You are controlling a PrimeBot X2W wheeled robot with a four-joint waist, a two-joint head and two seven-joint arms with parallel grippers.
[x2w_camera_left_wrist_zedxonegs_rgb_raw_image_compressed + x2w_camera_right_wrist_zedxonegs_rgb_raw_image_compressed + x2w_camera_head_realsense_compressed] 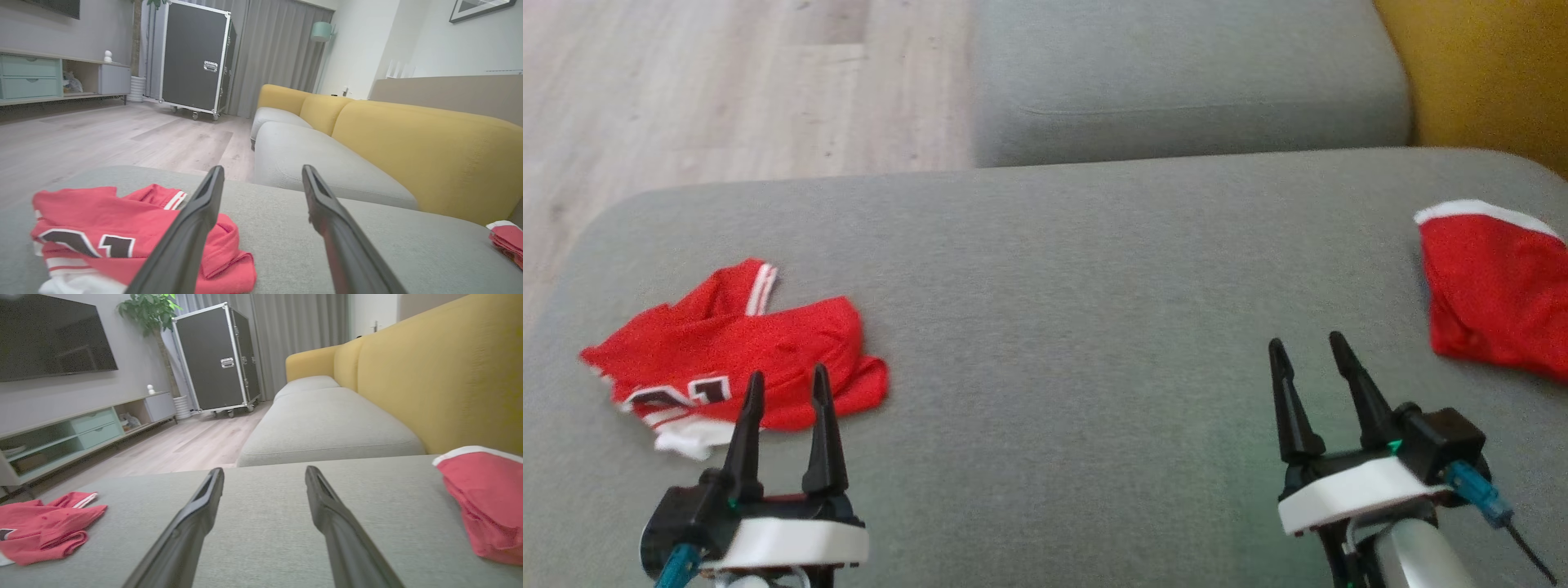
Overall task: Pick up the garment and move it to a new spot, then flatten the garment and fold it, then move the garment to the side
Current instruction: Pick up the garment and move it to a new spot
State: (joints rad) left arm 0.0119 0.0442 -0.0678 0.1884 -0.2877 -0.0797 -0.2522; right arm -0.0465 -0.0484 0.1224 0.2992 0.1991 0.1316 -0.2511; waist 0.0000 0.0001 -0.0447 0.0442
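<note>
A broad grey seat cushion of a sofa carries everything here. Two pieces of clothing lie directly on it. A crumpled red jersey, with white striped trim and black numerals edged in white, sits near the cushion's left end. A second red garment, bunched and with a white hem, lies at the right edge, well apart from it. A neighbouring grey cushion adjoins the far side, beside the yellow backrest.

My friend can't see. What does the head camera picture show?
A crumpled red jersey lies on a grey cushion, just beyond the open left gripper. The open right gripper is near a second red garment.
</note>
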